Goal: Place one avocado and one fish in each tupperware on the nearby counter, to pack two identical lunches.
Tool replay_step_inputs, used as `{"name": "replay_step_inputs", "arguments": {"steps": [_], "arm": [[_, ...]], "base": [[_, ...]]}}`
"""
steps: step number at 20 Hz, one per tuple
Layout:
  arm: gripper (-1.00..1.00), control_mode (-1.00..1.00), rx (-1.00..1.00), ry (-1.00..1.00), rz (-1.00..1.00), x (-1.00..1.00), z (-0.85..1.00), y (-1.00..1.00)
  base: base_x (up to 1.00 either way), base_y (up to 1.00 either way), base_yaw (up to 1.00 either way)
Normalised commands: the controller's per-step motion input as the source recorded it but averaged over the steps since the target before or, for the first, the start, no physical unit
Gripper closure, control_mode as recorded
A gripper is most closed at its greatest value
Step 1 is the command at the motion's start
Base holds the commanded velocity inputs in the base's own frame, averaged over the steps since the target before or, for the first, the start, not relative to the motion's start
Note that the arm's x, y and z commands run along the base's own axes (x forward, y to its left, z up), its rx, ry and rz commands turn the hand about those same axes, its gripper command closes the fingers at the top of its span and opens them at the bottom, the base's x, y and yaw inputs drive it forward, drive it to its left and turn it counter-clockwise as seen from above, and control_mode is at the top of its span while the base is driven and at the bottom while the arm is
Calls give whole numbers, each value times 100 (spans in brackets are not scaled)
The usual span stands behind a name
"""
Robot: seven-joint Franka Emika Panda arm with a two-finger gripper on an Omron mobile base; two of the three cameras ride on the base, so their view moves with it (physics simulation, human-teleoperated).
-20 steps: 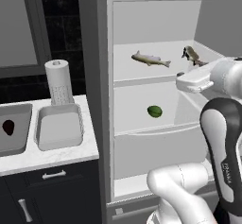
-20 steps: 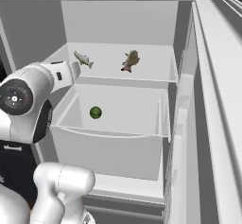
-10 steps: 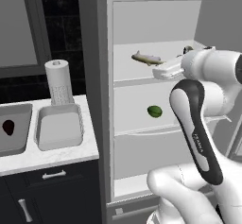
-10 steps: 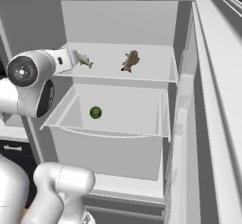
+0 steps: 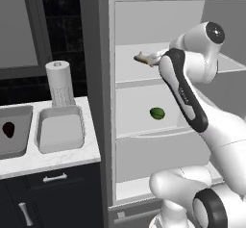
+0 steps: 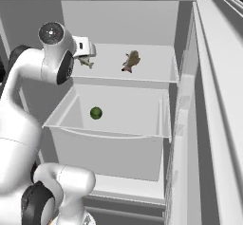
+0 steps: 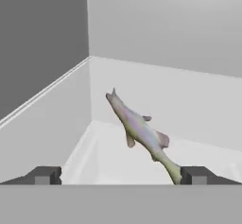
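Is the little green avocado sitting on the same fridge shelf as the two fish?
No, the green avocado lies one level below the fish.

The left base view looks forward from behind the arm's left side, taking in the counter (image 5: pixel 57 157) with the grey tupperware (image 5: pixel 60 131) and the open fridge (image 5: pixel 144 107) beyond. The right base view looks down from the other side, nearer the fridge, along its open door (image 6: pixel 209 100). Both share the upper shelf (image 6: pixel 142 67) and the round green avocado (image 5: pixel 157 113) below it. The hand view sits close in at shelf level, facing the back corner with the silvery fish (image 7: pixel 142 133) just ahead
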Motion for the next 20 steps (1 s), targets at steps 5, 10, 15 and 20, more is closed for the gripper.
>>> {"name": "replay_step_inputs", "arguments": {"steps": [5,10,15,20], "arm": [[-100,-100,-5,6,-5,53,-27,0],[-100,-100,-6,4,-3,47,-45,-4],[-100,-100,-2,0,0,48,-15,0],[-100,-100,0,0,0,36,0,0]], "base": [[0,0,0],[0,0,0],[0,0,0],[0,0,0]]}}
